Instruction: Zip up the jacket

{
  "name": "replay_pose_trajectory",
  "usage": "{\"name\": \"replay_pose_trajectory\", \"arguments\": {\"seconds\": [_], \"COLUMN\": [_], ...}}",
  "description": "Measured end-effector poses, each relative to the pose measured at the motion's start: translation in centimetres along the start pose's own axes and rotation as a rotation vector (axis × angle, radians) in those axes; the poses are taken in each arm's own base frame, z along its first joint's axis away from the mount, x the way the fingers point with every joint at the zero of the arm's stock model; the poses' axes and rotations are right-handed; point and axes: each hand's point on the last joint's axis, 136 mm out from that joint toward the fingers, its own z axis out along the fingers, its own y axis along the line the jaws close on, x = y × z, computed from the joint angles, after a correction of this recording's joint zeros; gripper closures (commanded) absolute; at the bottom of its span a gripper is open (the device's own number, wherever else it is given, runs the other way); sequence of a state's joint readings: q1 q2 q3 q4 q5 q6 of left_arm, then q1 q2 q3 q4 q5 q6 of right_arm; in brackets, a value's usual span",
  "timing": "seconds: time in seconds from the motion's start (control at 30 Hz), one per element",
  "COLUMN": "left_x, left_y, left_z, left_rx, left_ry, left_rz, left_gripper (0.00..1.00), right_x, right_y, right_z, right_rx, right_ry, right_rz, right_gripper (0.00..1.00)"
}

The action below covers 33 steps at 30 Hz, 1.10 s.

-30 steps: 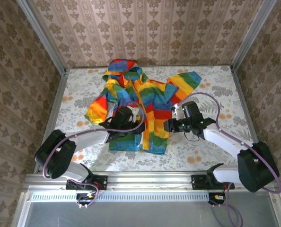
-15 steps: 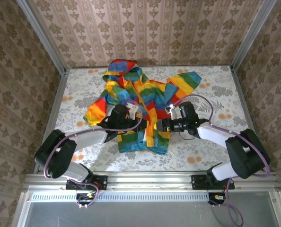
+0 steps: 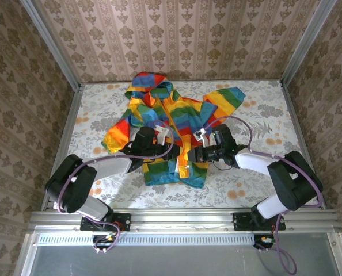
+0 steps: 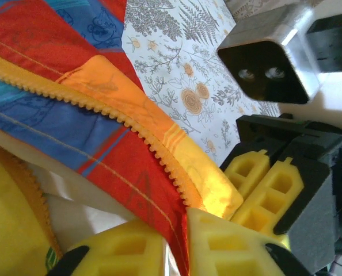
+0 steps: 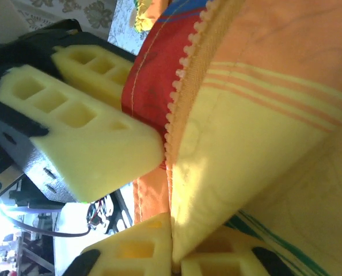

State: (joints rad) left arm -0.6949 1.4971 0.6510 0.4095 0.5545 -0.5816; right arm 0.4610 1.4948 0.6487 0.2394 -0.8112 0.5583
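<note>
On the floral table (image 3: 263, 115) the jacket (image 3: 177, 118) lies front-up, hood (image 3: 151, 86) pointing away from the arm bases. Its orange zipper (image 4: 133, 126) is not yet joined: both wrist views show a bare row of teeth with no mate.

At the zipper's lower end the last second brings a clear shift. The right gripper (image 3: 196, 154), which stood well out to the right of the zipper, now sits just beside it, having moved in with its jaws open. The hem (image 3: 174, 179) is bunched narrower. The left gripper (image 3: 172, 151) has crept a little toward the zipper from the other side.

Neither pincer is clamped tight: the left is easing open on the red panel edge beside the teeth, the right is still closing on the yellow-orange bottom corner. Their fingers (image 4: 274, 198) are close to touching.

This reads as the two zipper halves being brought together to engage at the bottom. The slider cannot be made out, so whether the ends are lined up is unclear, and the closing itself is yet to start.
</note>
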Motion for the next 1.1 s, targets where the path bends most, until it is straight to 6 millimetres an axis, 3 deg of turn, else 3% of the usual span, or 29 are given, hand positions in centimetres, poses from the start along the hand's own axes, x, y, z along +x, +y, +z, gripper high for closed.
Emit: {"name": "replay_pose_trajectory", "arguments": {"seconds": [0.17,0.3,0.57,0.8,0.97,1.1], "left_x": [-0.1,-1.6,-4.0,-1.2,1.0,0.9], "left_y": [0.1,-1.3,-4.8,-6.9,-7.7,-8.2], "left_z": [-1.1,-3.3,-7.6,-6.1,-4.5,-4.3], "left_rx": [-0.038,-0.069,-0.086,-0.082,-0.110,-0.140], "left_ry": [0.010,-0.025,-0.145,-0.076,-0.027,-0.047], "left_rz": [-0.004,0.046,0.184,0.272,0.376,0.512], "left_gripper": [0.54,0.52,0.61,0.68,0.66,0.63], "right_x": [-2.0,-3.3,-4.9,-6.5,-6.6,-6.4], "right_y": [3.0,5.4,5.5,6.4,6.2,6.2], "right_z": [-1.8,-3.4,-4.6,-4.6,-4.4,-4.3], "right_rx": [0.014,0.026,0.101,0.107,0.122,0.132], "right_ry": [-0.111,-0.202,-0.283,-0.303,-0.294,-0.280], "right_rz": [-0.139,-0.260,-0.338,-0.365,-0.351,-0.338], "right_gripper": [1.00,1.00,1.00,1.00,1.00,1.00]}}
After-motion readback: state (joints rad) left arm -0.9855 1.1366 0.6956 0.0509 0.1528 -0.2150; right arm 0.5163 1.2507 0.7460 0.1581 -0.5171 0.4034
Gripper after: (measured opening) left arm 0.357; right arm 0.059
